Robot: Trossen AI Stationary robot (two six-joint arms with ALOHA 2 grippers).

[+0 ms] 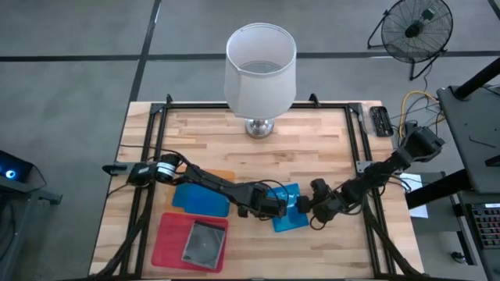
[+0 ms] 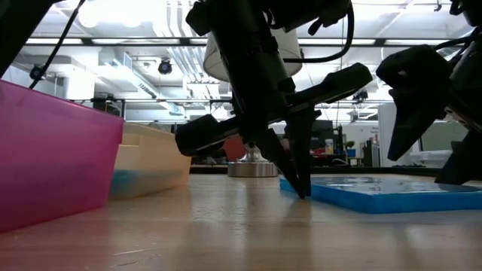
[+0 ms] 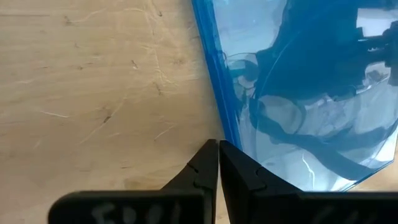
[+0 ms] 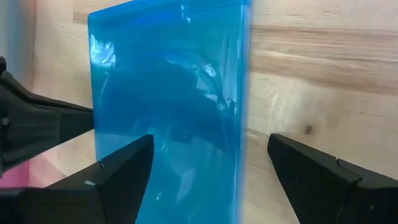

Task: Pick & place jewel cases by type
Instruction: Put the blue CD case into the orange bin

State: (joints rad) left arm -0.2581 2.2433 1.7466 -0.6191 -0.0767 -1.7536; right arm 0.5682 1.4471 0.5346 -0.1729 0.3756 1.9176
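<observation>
From above, a bright blue jewel case (image 1: 289, 211) lies flat on the wooden bench (image 1: 312, 140), near the front edge and right of centre. The left pincer (image 1: 280, 205) sits at the case's left edge, and the right pincer (image 1: 305, 204) at its right edge. A second blue case (image 1: 199, 199) rests in an orange tray (image 1: 223, 176) to the left, and a dark grey case (image 1: 204, 243) lies in the pink tray (image 1: 168, 238) at the front left. A white lamp (image 1: 260, 74) stands at the back of the bench.

At bench height, the left pincer (image 2: 301, 184) points straight down, fingers clenched together, tips on the wood just beside the blue jewel case's (image 2: 384, 194) near edge. The right arm hangs dark at the far right. The pink tray's wall (image 2: 53, 154) fills the left side, with the orange container (image 2: 154, 162) behind it.

The left wrist camera shows its clenched fingertips (image 3: 208, 165) meeting at the edge of the blue case (image 3: 298, 93), grasping nothing.

The right wrist camera shows its pincer (image 4: 208, 165) spread wide, one finger (image 4: 118, 171) over the blue case (image 4: 168, 106) and the other over bare wood beyond its edge, not gripping it.
</observation>
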